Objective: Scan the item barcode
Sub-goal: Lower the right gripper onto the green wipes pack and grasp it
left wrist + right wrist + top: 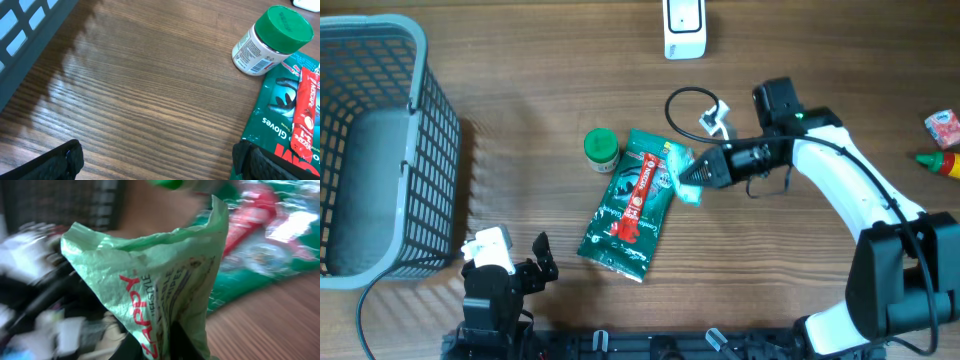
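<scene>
The right gripper [692, 176] is pinched shut on a pale green plastic packet [160, 280] with "ZAPPY" printed on it in red. It holds the packet just above the right edge of a dark green gloves pack [628, 205], near the middle of the wooden table [520, 110]. In the right wrist view the packet stands crumpled and upright between the dark fingers [150, 347]. The view is blurred and no barcode can be made out on it.

A red sachet [305, 115] lies on top of the gloves pack. A white jar with a green lid [601, 148] stands upright, touching the pack's upper left corner.

A white barcode scanner [685, 28] sits at the far edge of the table, well apart from the held packet. A grey wire basket [420, 110] fills the far left corner.

The left gripper [542, 258] rests near the front edge with its fingers [67, 162] spread wide, holding nothing.
</scene>
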Robot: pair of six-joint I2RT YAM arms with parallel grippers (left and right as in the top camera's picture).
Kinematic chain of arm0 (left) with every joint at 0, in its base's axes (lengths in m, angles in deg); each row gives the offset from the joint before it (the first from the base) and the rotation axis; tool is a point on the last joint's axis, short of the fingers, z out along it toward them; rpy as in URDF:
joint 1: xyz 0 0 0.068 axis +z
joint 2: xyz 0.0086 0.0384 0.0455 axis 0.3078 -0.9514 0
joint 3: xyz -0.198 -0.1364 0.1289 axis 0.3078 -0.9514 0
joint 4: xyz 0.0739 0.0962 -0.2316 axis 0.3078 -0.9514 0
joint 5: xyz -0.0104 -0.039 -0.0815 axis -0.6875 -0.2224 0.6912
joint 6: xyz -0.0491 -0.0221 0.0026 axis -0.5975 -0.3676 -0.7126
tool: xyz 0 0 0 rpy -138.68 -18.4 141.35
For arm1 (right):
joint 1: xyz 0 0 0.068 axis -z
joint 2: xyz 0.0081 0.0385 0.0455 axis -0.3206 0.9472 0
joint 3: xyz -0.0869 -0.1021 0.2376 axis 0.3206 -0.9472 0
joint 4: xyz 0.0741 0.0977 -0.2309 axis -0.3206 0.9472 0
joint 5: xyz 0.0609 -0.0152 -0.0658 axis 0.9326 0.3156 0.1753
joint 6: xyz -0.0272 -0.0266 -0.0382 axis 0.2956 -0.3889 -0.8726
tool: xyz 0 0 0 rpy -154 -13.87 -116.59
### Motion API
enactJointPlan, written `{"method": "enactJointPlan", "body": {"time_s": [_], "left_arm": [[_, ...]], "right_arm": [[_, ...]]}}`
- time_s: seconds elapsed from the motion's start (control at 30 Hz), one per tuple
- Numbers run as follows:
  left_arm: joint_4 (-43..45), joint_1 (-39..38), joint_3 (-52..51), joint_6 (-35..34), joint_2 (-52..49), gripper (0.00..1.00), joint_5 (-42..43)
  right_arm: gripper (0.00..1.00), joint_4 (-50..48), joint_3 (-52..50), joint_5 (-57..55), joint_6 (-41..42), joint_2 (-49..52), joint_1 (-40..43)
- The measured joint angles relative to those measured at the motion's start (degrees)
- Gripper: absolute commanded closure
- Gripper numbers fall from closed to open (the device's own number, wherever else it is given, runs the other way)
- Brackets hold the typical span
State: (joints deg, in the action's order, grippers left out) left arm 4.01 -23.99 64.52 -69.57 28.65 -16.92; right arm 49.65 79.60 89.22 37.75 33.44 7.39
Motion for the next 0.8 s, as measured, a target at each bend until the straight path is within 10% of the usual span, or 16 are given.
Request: {"method": "enactJointPlan", "body": {"time_s": [0.23, 0.8], "left_arm": [[0.0, 0.0, 0.0, 0.0, 0.0, 0.00, 0.0], [0.0, 0.0, 0.0, 0.0, 0.0, 0.00, 0.0]], "right_arm": [[0.96, -9.9, -8.1, 24.1, -2.2, 0.8, -0.3], [0.96, -15.6, -8.1, 27.7, 58.0, 0.8, -0.3]]}}
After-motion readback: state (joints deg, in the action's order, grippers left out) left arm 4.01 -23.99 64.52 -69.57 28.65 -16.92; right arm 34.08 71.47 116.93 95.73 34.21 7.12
